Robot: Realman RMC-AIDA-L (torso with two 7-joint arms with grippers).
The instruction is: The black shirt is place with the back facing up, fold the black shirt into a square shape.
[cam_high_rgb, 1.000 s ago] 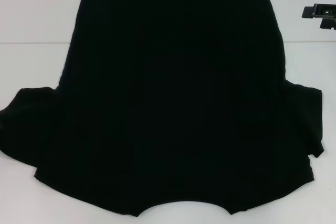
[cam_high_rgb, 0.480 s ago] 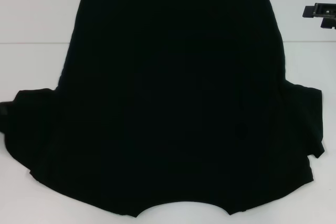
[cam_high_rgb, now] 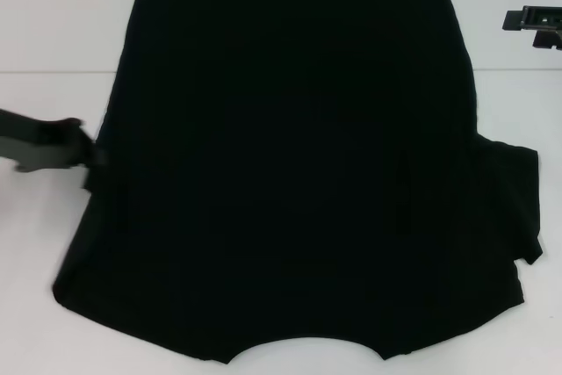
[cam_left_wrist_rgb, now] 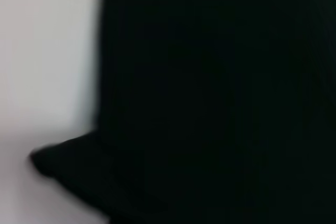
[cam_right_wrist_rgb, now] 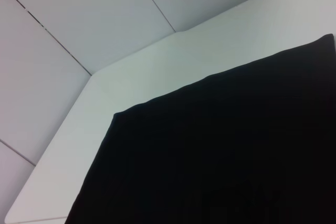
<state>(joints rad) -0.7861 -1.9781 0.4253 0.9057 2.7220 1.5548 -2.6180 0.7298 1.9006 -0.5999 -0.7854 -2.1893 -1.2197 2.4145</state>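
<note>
The black shirt (cam_high_rgb: 290, 164) lies spread on the white table (cam_high_rgb: 53, 24). Its curved neckline (cam_high_rgb: 307, 350) is at the near edge and its hem at the far edge. My left gripper (cam_high_rgb: 88, 157) reaches in from the left at the shirt's left side, shut on the left sleeve, which is drawn in against the body. The right sleeve (cam_high_rgb: 511, 204) still lies out flat. Black cloth (cam_left_wrist_rgb: 220, 98) fills most of the left wrist view. The right gripper (cam_high_rgb: 537, 24) hangs parked at the far right, off the shirt. The right wrist view shows the shirt's hem corner (cam_right_wrist_rgb: 118, 115).
Bare white table surrounds the shirt on the left, right and far sides. The right wrist view shows the table's rounded corner (cam_right_wrist_rgb: 86, 85) with a panelled wall (cam_right_wrist_rgb: 79, 14) behind it.
The left gripper came in from the left edge and moved up and right. The left sleeve, spread flat a second ago, is now pulled in to the shirt's side. The right arm stayed still.
</note>
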